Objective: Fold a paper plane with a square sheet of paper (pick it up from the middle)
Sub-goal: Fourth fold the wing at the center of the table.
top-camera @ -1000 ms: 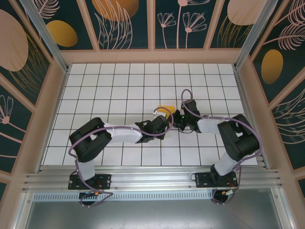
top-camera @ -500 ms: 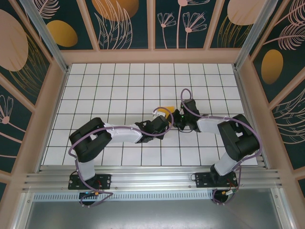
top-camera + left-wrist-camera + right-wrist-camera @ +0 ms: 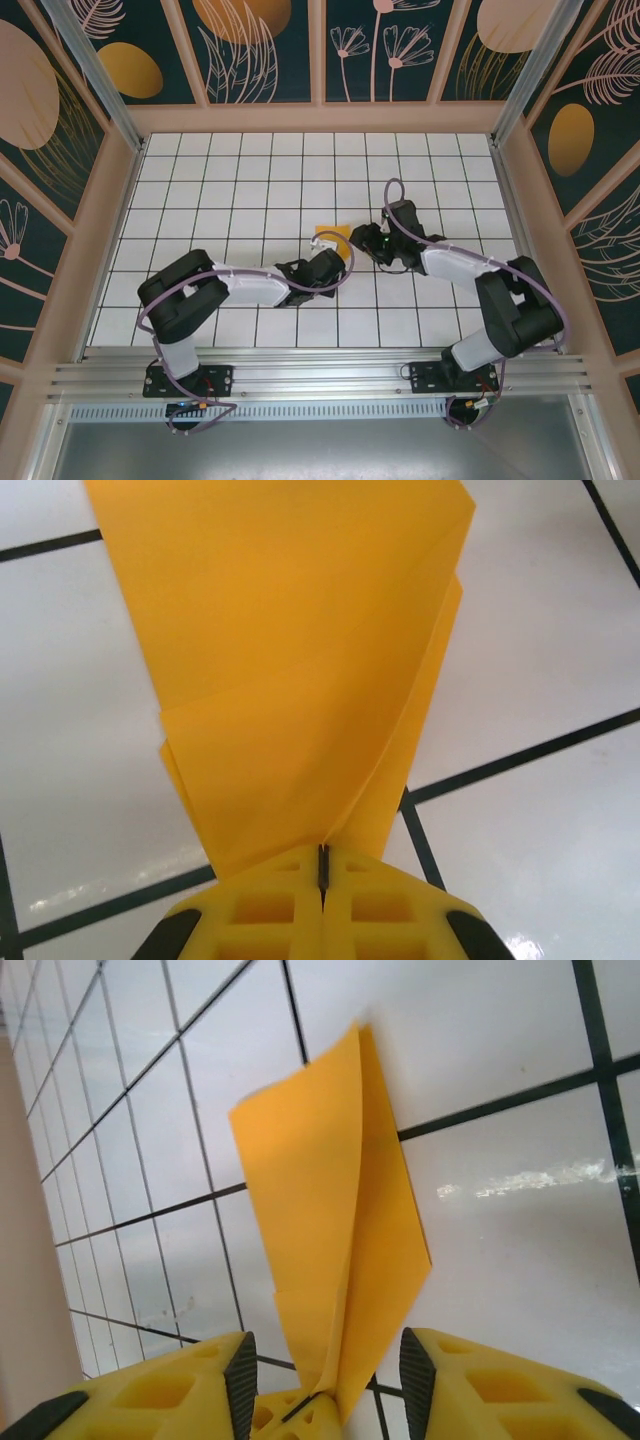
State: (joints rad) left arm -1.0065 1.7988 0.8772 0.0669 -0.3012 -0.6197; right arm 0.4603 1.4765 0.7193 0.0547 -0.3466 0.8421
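one folded orange-yellow paper (image 3: 300,660) is near the middle of the tabletop (image 3: 200,180), its layers fanning out from a narrow end above the white tiles. the left gripper (image 3: 322,872) is clenched on that narrow end, its yellow fingers pressed together with the paper pinched in the seam between them. the right gripper (image 3: 328,1355) is released, its fingers (image 3: 240,1370) standing apart on either side of the same narrow end with a gap on each side, and from above the two grippers meet at the paper from left and right.
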